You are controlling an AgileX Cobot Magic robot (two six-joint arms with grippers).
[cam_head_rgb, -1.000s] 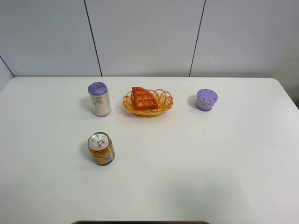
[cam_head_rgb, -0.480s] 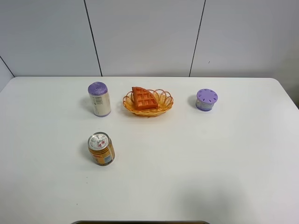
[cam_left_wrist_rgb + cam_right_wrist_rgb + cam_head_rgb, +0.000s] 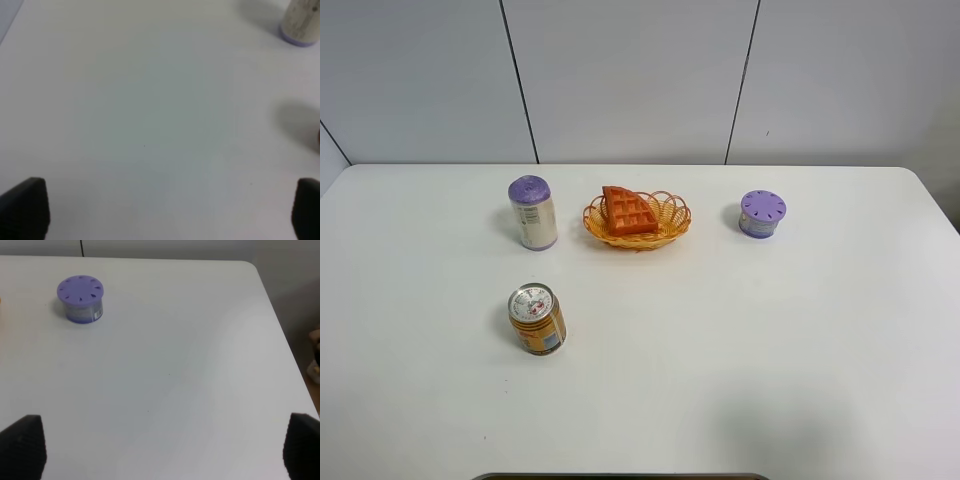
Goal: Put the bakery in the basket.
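The waffle (image 3: 627, 210) lies inside the basket (image 3: 672, 222), tilted, its broad end propped toward the basket's left rim and its gridded face turned up; the basket sits on the white bench (image 3: 720, 350) toward the far edge, roughly at the 12 o'clock side of the bench as the high camera sees it. At the basket's 9 o'clock, just beside it but not touching, stands an upright white canister with a purple cap (image 3: 532, 212). At the basket's 3 o'clock, a little farther off, sits a short round tub with a purple perforated lid (image 3: 761, 214). Well apart from the basket, at about its 7 o'clock, an orange drink can (image 3: 537, 319) stands upright with its silver pull-tab top showing. Neither arm reaches into the high view. In the left wrist view the left end effector (image 3: 165, 210) shows only two dark fingertips (image 3: 25, 207) at opposite edges, spread wide apart with bare bench between them and nothing held; the base of the white canister shows at one corner. In the right wrist view the right end effector (image 3: 162, 450) likewise has its dark fingertips (image 3: 22, 445) spread wide apart over bare bench, holding nothing, with the purple-lidded tub well ahead of it
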